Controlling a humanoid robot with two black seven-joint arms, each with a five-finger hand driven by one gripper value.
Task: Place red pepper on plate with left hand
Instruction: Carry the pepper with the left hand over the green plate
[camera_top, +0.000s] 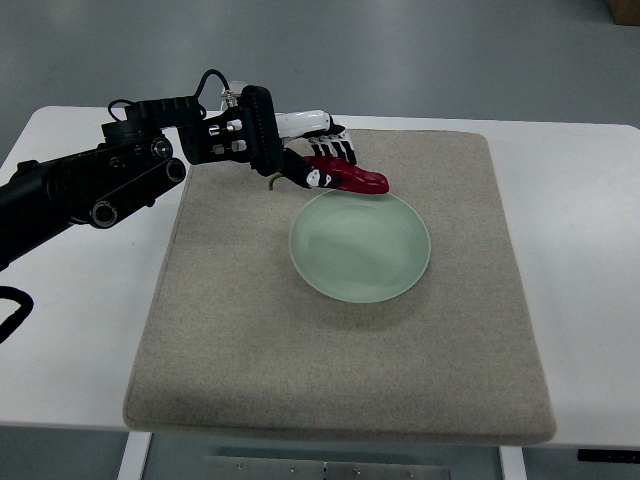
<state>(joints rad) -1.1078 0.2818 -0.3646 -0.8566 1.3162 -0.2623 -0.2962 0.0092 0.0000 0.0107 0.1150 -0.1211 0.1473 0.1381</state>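
Scanning from the near edge outward: white counter (80, 400) carries a grey-beige felt mat (340, 380), laid square to the robot's side, probably as a non-slip, soft work surface. Near half of the mat is bare.

Mid-mat: pale green plate (360, 245), round, shallow, lying flat, nothing on it. Its position near the mat's centre puts it within reach of an arm from either side.

Just beyond the plate's far-left rim: red pepper (348, 178), long and slim, held roughly level, tip pointing right. Its tip overlaps the plate's far rim in this view; whether it is above or touching the rim cannot be told from a steep top view. Green stem (272, 181) shows at the hand end, hanging down.

Left hand (315, 160): fingers curled and pinching the pepper at its stem end, black-and-white digits wrapped over it. Gripping at that end leaves the body free to be laid down across the dish.

Left arm (90, 190) enters from the picture's left edge, black, cabled, reaching across the mat's far-left corner. Right arm not visible.

Judgement: transport step nearly complete; pepper not yet on the plate. Next move likely needs a short carry toward the plate's centre, lower, then release. Risk: release here may leave the pepper on the rim or mat.
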